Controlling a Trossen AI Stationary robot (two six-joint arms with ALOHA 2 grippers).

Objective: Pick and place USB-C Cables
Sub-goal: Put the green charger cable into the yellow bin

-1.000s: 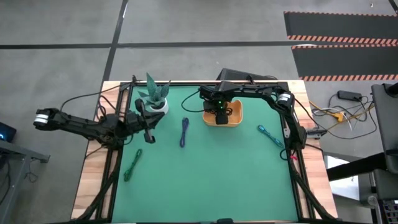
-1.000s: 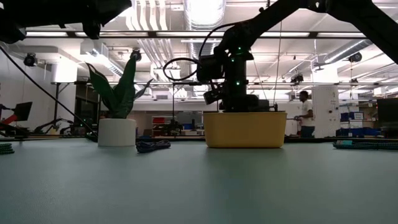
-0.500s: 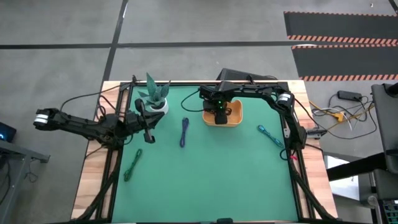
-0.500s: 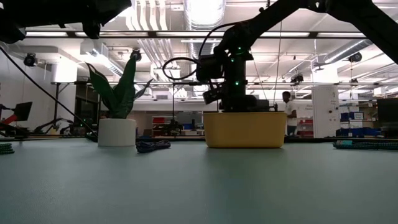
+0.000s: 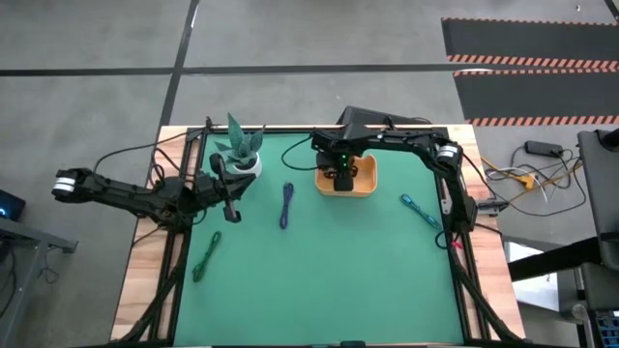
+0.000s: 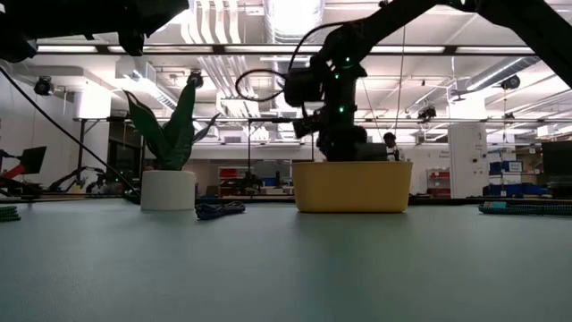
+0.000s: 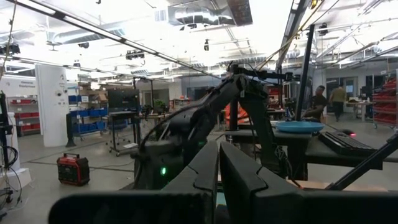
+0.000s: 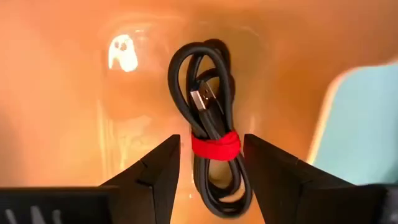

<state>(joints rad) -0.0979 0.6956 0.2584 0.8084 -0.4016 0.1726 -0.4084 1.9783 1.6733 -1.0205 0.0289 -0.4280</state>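
High view, step: the right pincer point(image 5: 340, 176) hangs over the orange tray point(image 5: 366, 182) at the far middle of the worktop point(image 5: 319, 280); I judge this the drop-off of one cable, with three left to collect.
High view, cables out: the dark blue cable point(image 5: 287, 206) lies left of the tray, the teal cable point(image 5: 420, 210) to its right, the green cable point(image 5: 206, 255) near the left edge.
High view, left arm: the left pincer point(image 5: 230, 200) waits near the potted plant point(image 5: 238, 150); its fingers read no clearer here.
Low view: the right pincer point(image 6: 340, 139) sits just above the tray point(image 6: 352, 186) rim; the dark blue cable point(image 6: 219, 209) rests beside the plant pot point(image 6: 168, 190).
Left wrist view: the left pincer point(image 7: 218, 171) has its fingers pressed together, holding nothing.
Right wrist view: the right pincer point(image 8: 210, 163) is spread, both fingers clear of the black cable with red tie point(image 8: 211, 154), which lies on the tray floor point(image 8: 74, 118) between them.
Next move: I judge the right arm must lift clear of the tray, then go to the teal cable, the nearest one.
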